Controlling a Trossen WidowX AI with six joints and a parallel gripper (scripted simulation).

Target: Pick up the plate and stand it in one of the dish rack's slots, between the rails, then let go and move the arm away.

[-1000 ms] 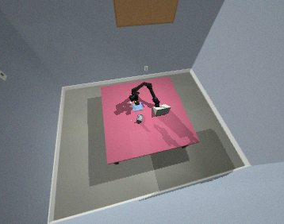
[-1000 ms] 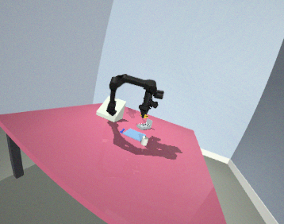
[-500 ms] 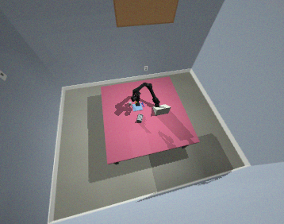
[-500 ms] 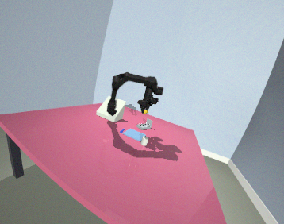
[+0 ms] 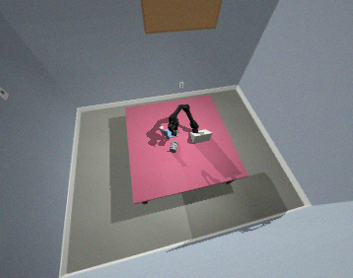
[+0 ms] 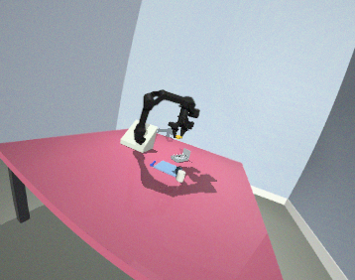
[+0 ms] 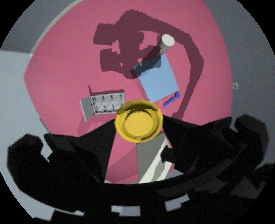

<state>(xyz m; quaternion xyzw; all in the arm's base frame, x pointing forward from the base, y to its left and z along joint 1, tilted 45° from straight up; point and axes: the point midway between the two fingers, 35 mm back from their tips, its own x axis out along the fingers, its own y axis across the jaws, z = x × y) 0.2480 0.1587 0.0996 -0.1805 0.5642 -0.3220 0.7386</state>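
A small round yellow plate (image 5: pixel 176 132) (image 6: pixel 178 137) (image 7: pixel 139 123) is held well above the table, its open face toward the wrist camera. My gripper (image 5: pixel 175 131) (image 6: pixel 177 135) (image 7: pixel 138 120) is shut on the plate, with a finger at its left and right sides in the wrist view. The grey dish rack (image 5: pixel 174 147) (image 6: pixel 179 158) (image 7: pixel 107 103) stands on the table, above and left of the plate in the wrist view. Its rows of slots and a raised panel at one end show there. The plate is clear of the rack.
A light blue flat sheet (image 6: pixel 166 168) (image 7: pixel 161 84) lies near the rack. A white cylinder (image 5: pixel 161 128) (image 6: pixel 180 176) (image 7: pixel 166 42) stands at its far end, and a small dark blue item (image 6: pixel 153 163) (image 7: pixel 172 98) lies beside it. A white wedge-shaped block (image 5: pixel 201 138) (image 6: pixel 134 141) is at the arm's base.
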